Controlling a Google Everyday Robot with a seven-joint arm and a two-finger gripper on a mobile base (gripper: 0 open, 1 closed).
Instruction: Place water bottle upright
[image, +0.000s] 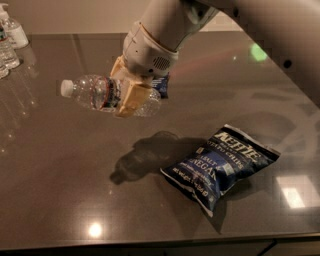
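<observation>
Clear bottle (94, 93) sideways above table (55, 195), cap left | gripper (128, 93) clamped round its middle | bag (220, 166) near right

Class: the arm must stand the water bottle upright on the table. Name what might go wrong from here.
1. The gripper holds the water bottle nearly sideways above the table, cap pointing left; released before turning, it would likely land flat and roll.
2. The clear plastic may slip in the grip while rotating.
3. The chip bag lies nearby; set down on it, the bottle could topple.
</observation>
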